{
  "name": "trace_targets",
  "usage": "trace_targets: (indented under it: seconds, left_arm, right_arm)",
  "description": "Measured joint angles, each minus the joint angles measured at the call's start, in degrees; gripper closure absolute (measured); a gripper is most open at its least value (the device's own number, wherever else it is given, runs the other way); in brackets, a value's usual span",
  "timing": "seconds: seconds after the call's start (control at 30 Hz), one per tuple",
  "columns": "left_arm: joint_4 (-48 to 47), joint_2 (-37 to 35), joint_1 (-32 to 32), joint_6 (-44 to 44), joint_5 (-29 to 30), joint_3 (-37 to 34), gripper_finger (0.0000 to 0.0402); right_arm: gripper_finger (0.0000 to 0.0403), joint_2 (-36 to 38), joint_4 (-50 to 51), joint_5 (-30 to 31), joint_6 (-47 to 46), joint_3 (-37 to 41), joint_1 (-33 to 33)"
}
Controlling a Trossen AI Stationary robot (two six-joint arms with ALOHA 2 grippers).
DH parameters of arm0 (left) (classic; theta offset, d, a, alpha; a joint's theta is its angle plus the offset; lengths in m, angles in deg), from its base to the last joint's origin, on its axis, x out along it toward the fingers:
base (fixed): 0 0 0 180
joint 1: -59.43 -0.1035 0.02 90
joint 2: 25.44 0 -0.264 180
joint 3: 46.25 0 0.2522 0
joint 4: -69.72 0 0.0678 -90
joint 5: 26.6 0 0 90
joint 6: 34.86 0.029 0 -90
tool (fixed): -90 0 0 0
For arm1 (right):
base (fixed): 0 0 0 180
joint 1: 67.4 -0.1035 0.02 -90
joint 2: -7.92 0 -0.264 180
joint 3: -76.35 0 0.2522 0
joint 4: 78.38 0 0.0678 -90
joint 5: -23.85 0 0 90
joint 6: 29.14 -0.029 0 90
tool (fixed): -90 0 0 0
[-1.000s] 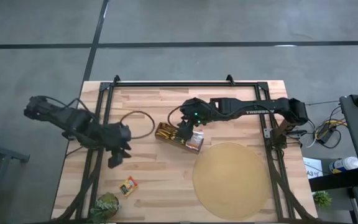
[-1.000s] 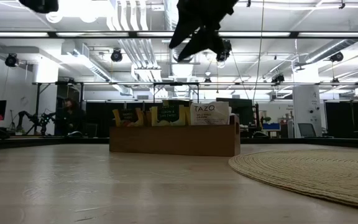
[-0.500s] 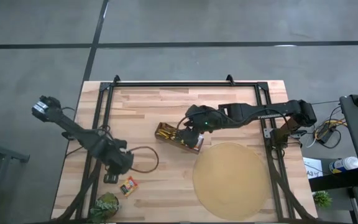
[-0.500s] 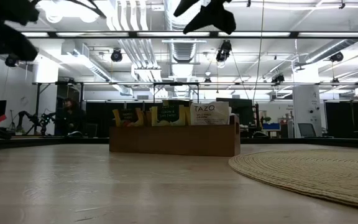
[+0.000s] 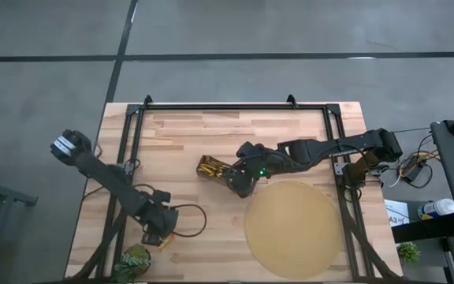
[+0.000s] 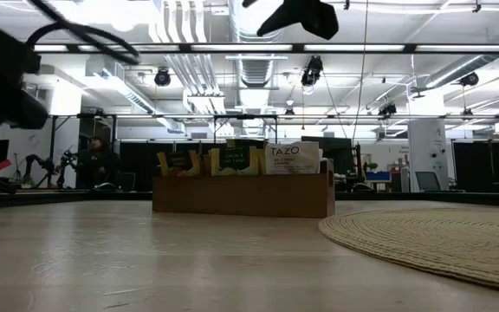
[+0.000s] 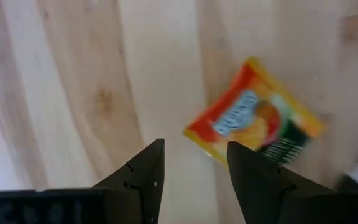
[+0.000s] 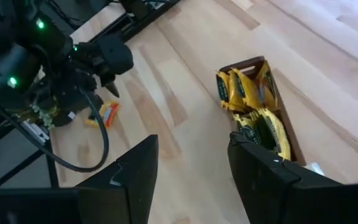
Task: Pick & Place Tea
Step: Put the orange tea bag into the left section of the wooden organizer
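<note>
While my left gripper (image 7: 191, 180) hovers with fingers parted and empty over the orange-red sachet (image 7: 253, 118) lying flat on the table near its front-left corner, nothing is lifted yet and most tea still stands in the brown box (image 6: 243, 192) at mid-table. My right gripper (image 8: 188, 177), fingers spread and empty, waits above that box. Compared with a second ago, my left arm has swung down toward the sachet.

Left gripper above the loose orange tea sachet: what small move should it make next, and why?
Probably lower straight down. In the wrist view the left gripper is open, with the orange tea sachet lying flat on the table just ahead of its fingertips, not yet between them, so a slight advance may also be needed.
</note>
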Motion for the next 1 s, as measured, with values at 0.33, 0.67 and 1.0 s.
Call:
trace_targets:
  seconds: [0.33, 0.67, 1.0]
  left_arm:
    - [8.4, 4.7, 1.0, -2.6, 4.3, -2.1, 0.0235]
    - [5.3, 2.2, 1.1, -4.7, 2.1, -2.5, 0.0235]
    - [3.0, -4.8, 1.9, -9.8, 1.4, -2.0, 0.0235]
  right_arm:
    - [0.0211, 0.0, 0.1, 0.7, -0.5, 0.0, -0.4]
    - [0.0211, 0.0, 0.3, 0.7, -0.1, 0.0, -0.4]
    - [0.0211, 0.0, 0.4, 0.9, 1.6, 0.0, -0.4]
